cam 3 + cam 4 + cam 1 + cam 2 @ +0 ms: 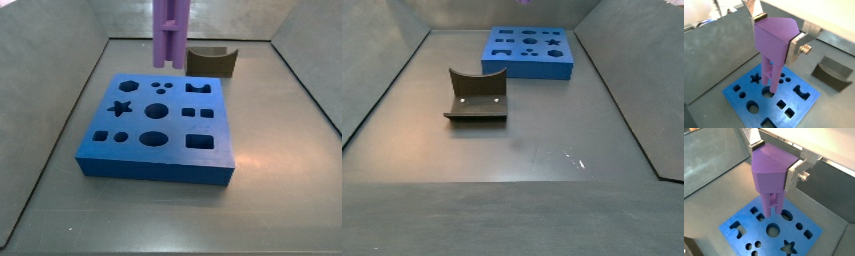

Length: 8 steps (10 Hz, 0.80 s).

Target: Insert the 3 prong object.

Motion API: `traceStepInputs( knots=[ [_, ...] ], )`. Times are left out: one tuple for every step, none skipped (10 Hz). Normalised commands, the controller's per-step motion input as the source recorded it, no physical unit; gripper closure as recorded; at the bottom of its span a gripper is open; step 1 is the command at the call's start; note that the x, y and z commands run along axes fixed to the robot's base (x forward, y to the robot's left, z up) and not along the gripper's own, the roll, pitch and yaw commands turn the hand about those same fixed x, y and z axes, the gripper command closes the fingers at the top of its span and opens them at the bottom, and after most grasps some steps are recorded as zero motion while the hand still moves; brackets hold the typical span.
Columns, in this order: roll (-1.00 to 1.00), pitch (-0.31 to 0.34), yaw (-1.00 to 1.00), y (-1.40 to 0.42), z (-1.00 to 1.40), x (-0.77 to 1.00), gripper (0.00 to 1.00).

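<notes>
My gripper is shut on the wide top of the 3 prong object, a tall light-purple piece. Its silver fingers press on both sides; the same grip shows in a wrist view. The piece hangs upright with its thin prongs pointing down over the flat blue block with shaped holes. In a side view the prongs end a little above the block's far edge, near the row of small round holes. The gripper itself is out of both side views.
The fixture, a dark brown bracket with a curved notch, stands on the floor apart from the blue block; it also shows behind the block and beside it. Grey walls ring the floor.
</notes>
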Motion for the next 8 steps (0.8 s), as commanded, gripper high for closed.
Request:
traceStepInputs(
  knots=[
    [0.02,-0.057,-1.00,0.03,-0.41,0.00,1.00],
    [0.02,-0.067,-0.93,0.13,-0.39,-0.01,1.00],
    [0.01,-0.076,-0.80,0.26,-0.38,-0.06,1.00],
    [0.00,-0.079,-0.63,0.39,-0.39,-0.12,1.00],
    [0.00,-0.080,-0.51,0.50,-0.39,-0.17,1.00],
    [0.00,-0.080,-0.53,0.48,-0.39,-0.16,1.00],
    [0.00,-0.087,-0.72,0.31,-0.37,-0.09,1.00],
    [0.00,-0.100,-0.93,0.12,-0.33,-0.01,1.00]
  ],
)
